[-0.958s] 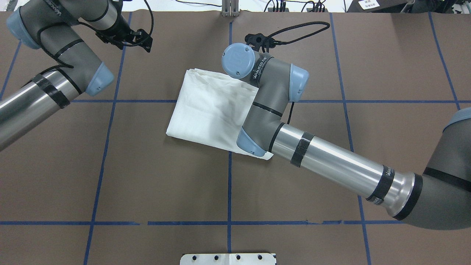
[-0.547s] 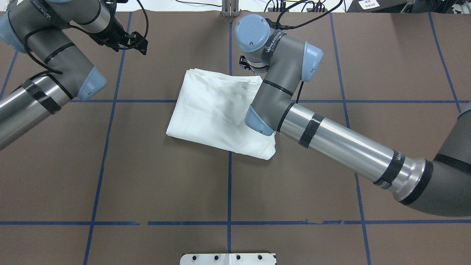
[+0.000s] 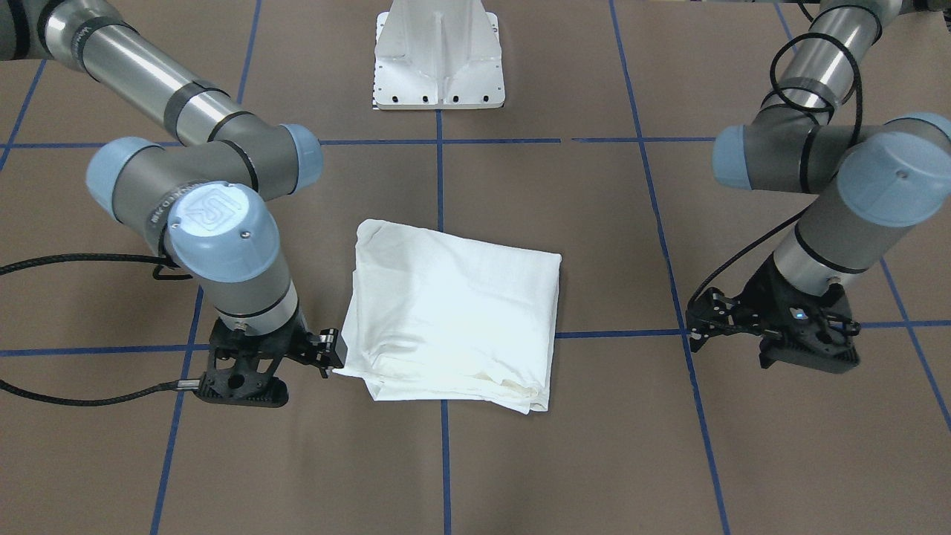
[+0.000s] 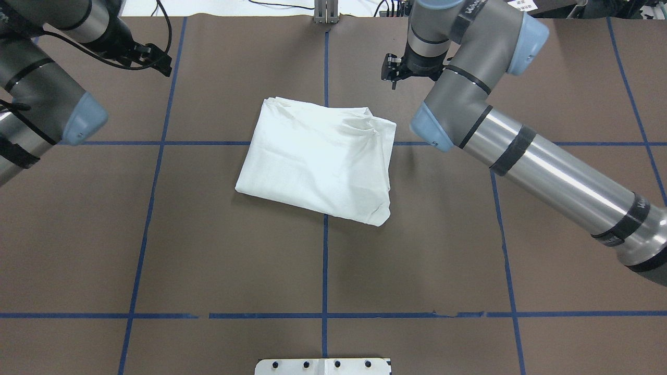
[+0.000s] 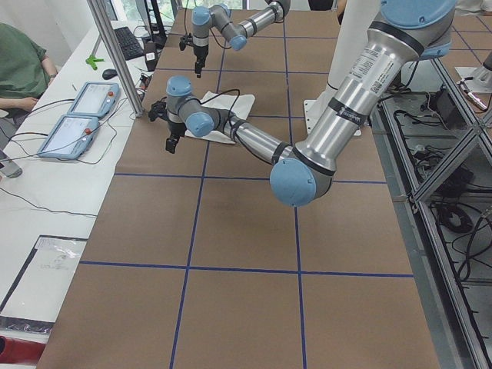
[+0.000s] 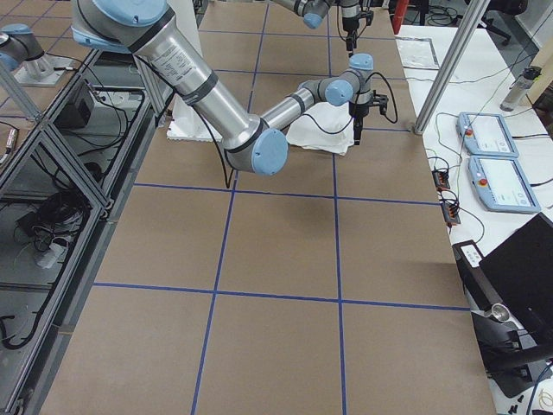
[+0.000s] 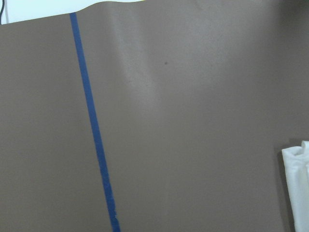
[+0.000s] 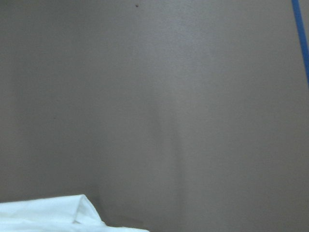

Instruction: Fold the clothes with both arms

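Seemingly the white cotton T-shirt (image 4: 312, 156) lies folded at the centre of the brown papered table (image 4: 208, 250), so the black two-finger right gripper (image 3: 330, 354), just beside its corner, should lift away without snagging, while the black left gripper (image 3: 695, 327) sits well apart; both are fully open.

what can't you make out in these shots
T-shirt print, collar, label: showing in no view, perhaps folded inside.
pincer fingers up close: both wrist views show only table and a T-shirt edge.
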`<state>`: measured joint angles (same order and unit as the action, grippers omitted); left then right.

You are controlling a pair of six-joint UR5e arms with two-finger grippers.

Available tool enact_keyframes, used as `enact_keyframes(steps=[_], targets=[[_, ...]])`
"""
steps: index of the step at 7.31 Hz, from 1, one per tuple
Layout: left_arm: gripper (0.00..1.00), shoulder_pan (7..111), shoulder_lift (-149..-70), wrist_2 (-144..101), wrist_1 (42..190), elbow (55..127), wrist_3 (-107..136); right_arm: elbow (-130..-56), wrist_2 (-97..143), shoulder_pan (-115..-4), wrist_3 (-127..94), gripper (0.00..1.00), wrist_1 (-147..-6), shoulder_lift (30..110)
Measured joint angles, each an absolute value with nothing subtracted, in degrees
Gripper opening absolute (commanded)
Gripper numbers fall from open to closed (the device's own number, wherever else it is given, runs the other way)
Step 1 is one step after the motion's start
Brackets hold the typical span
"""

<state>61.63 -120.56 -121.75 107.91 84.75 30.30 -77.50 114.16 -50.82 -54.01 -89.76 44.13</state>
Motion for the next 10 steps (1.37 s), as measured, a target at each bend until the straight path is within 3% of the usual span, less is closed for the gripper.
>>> enact_keyframes(steps=[3,7,10], targets=[[1.00,70.9,-111.6,-124.7,104.2,89.1,11.9,-89.7,120.8,-59.8,-35.4,1.00,-98.8,54.2],[1.00,84.3,-105.3,-126.1,91.2,90.3,-9.1,-97.6,126.4,-70.9,-10.2,1.00,-99.8,71.6],[1.00,88.4,-96.7,-128.7,88.7,93.0,-11.3,-100.6,131.2,-77.1,-1.0,1.00,-99.2,82.5]])
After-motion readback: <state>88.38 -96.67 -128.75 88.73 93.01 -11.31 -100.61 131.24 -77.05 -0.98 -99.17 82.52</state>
